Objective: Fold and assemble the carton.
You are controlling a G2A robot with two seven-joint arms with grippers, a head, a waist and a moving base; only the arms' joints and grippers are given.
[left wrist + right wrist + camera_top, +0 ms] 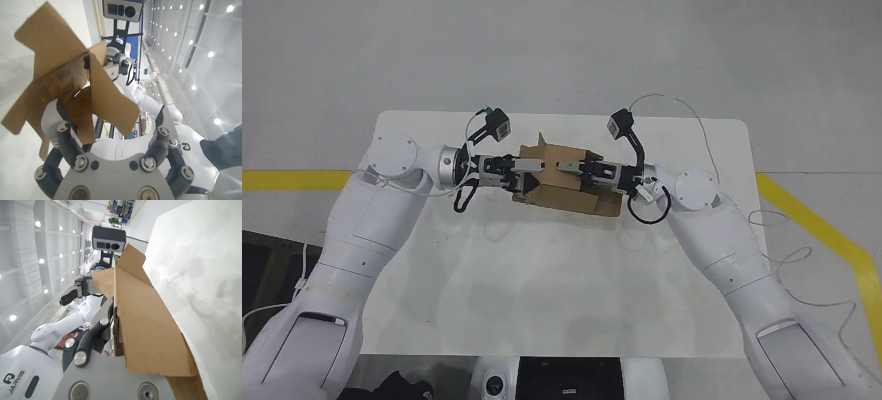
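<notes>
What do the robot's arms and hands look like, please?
The left arm and right arm are smooth white shells with rounded joints. The left hand and right hand are grey metal with black-padded fingers and black wrist cables.

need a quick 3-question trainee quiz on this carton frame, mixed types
1. True or false: the carton lies flattened and untouched on the table.
2. The left end effector is: A) open, B) shut on a flap, C) far from the carton.
3. Are the carton's flaps folded shut or sticking out?
Key: 1 false; 2 A; 3 sticking out.
</notes>
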